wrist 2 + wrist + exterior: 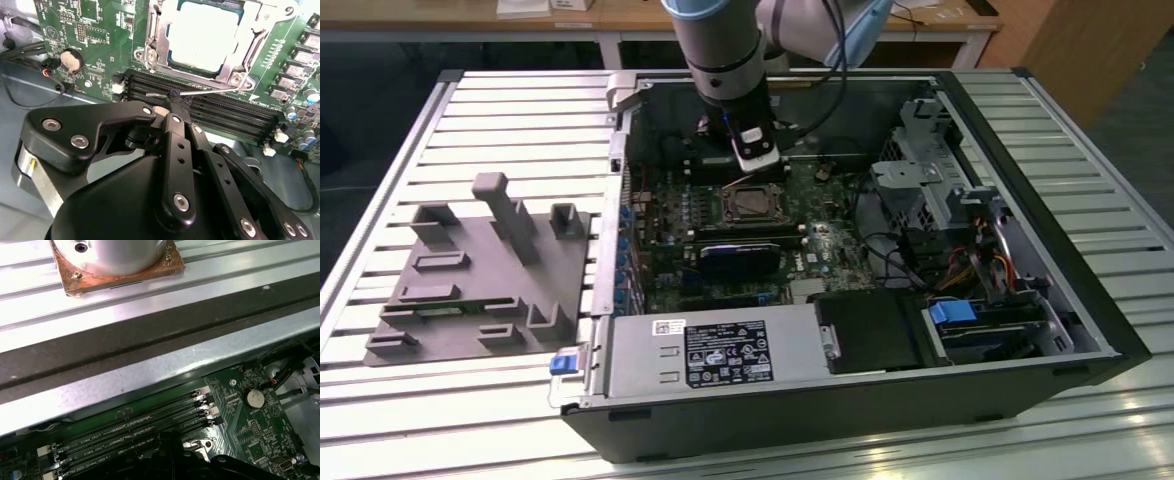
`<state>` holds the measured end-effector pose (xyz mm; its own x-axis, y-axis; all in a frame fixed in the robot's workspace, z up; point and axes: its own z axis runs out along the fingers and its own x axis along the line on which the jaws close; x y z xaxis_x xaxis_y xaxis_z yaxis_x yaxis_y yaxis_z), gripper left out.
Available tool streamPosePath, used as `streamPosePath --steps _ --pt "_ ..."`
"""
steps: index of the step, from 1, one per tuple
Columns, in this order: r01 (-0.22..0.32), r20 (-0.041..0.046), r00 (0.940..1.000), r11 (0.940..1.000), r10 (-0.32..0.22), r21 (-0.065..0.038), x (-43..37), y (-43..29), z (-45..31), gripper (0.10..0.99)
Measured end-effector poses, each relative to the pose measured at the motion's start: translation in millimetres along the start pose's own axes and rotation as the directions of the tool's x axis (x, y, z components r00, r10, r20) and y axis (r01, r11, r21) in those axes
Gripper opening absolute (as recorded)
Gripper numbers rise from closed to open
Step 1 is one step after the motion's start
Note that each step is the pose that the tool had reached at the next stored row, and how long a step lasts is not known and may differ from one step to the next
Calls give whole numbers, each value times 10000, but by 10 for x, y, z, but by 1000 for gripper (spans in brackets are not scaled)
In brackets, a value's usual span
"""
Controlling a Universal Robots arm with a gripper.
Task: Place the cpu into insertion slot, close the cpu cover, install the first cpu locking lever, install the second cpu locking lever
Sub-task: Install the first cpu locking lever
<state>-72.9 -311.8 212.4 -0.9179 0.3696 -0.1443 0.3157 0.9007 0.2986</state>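
Black links of the gripper come first in the second wrist view. Its two fingers are drawn together at the tips, and they are right by a thin wire locking lever. This lever slants up from the edge of the insertion slot, just beside the long memory slots. The cpu sits flat inside the slot, near the middle of the motherboard. The cpu cover is down around it, and the silver top shows through the window. In the exterior view the arm reaches down into the open computer case. A grey fixture stands near the tabletop edge at the exterior view's left.
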Motion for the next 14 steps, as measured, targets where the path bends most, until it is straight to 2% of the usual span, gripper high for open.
streamPosePath --steps 3,9,14 --pt "-24 37 10000 10000 24 54 5 -9 29 102" --pt "-485 250 9985 9987 481 174 12 -17 69 102" --pt "-796 354 9963 9966 788 213 25 2 92 102"
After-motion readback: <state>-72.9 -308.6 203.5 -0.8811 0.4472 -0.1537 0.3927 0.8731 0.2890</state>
